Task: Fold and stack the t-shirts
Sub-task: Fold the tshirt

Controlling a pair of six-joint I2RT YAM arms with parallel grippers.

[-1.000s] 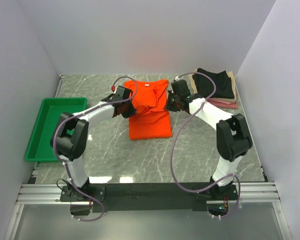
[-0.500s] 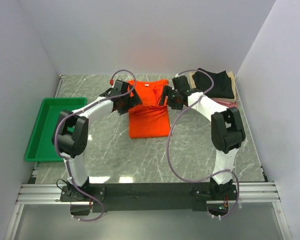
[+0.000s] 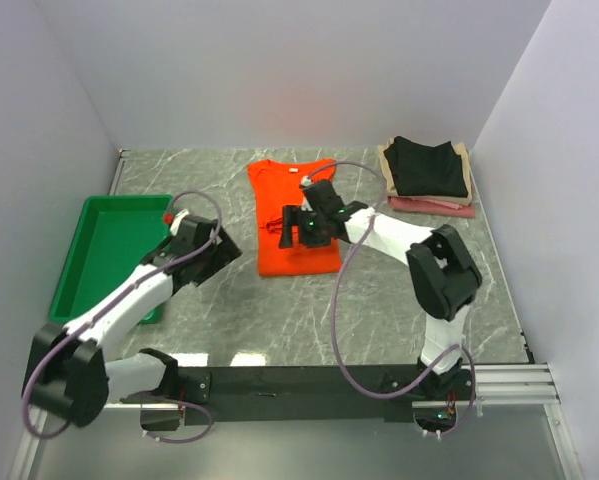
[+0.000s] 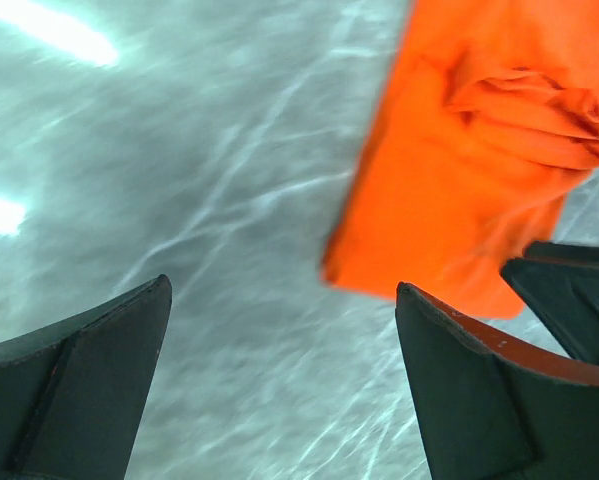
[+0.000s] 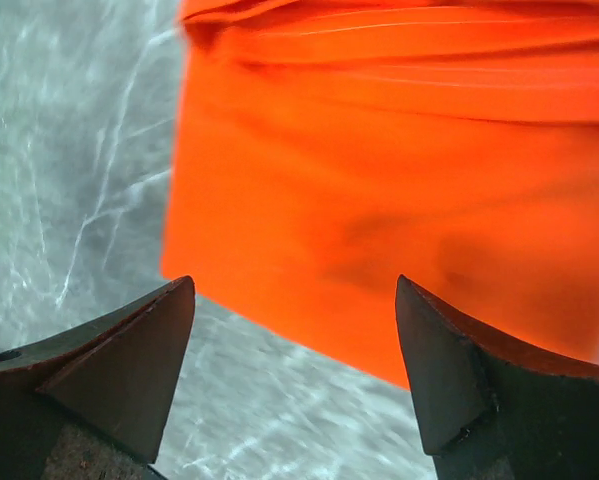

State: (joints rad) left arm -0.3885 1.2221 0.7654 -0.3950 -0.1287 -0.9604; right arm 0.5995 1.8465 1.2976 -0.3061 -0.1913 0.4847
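Note:
The orange t-shirt (image 3: 291, 186) lies folded in a long rectangle on the marble table, collar end toward the back wall. My right gripper (image 3: 285, 226) hovers open over its middle, pointing left, with orange cloth (image 5: 399, 170) and bare table between its fingers (image 5: 294, 282). My left gripper (image 3: 225, 256) is open over bare table to the left of the shirt's near corner (image 4: 419, 230), nothing between its fingers (image 4: 284, 285). Folded black, beige and pink t-shirts (image 3: 426, 170) sit stacked at the back right.
A green plastic tray (image 3: 91, 262) stands at the left edge, just beside my left arm. White walls close in the table on three sides. Grey marble table (image 3: 379, 300) stretches in front of the shirt.
Both grippers have opened and let go of the orange shirt. My left arm pulled back toward the front left; my right gripper swung down over the shirt's middle.

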